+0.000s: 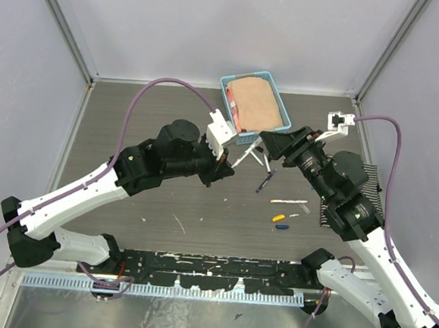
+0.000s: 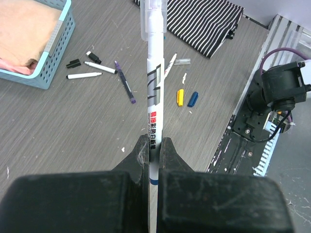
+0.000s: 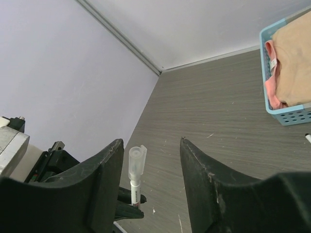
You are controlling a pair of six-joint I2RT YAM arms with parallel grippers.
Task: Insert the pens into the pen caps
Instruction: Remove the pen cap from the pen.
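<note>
Left wrist view has the left gripper (image 2: 154, 145) clenched on a white pen (image 2: 154, 82) whose tip sits in a clear cap (image 2: 152, 22), the right gripper (image 3: 151, 141) spread open around that cap without touching it, while other pens (image 2: 83, 75) and loose caps (image 2: 180, 97) lie on the table (image 2: 73, 141), apparently not yet joined.

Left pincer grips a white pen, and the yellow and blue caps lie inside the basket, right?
No: the yellow cap and blue cap lie on the table, as the left wrist view shows. The left pincer does grip the white pen.
</note>
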